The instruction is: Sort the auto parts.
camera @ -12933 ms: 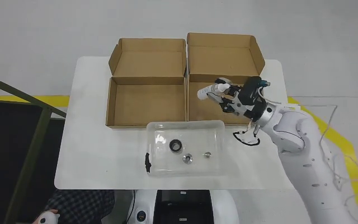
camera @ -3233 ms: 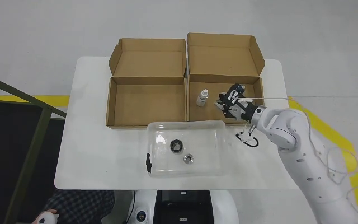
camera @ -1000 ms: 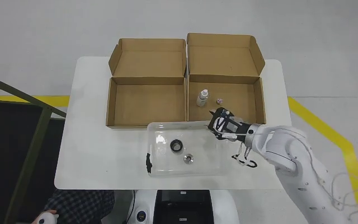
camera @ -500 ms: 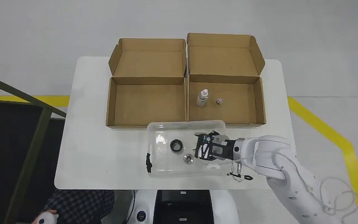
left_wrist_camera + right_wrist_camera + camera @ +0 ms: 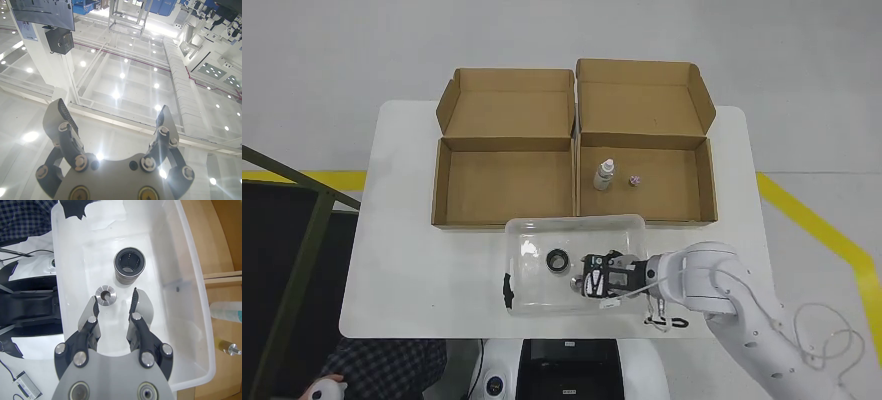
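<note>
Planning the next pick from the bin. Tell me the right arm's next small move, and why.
Probably slide the jaws slightly sideways, toward the silver collar. They are open inside the clear bin, but the collar lies by one fingertip rather than centred in the gap, with the black bearing just beyond; closing now would likely miss it.
</note>
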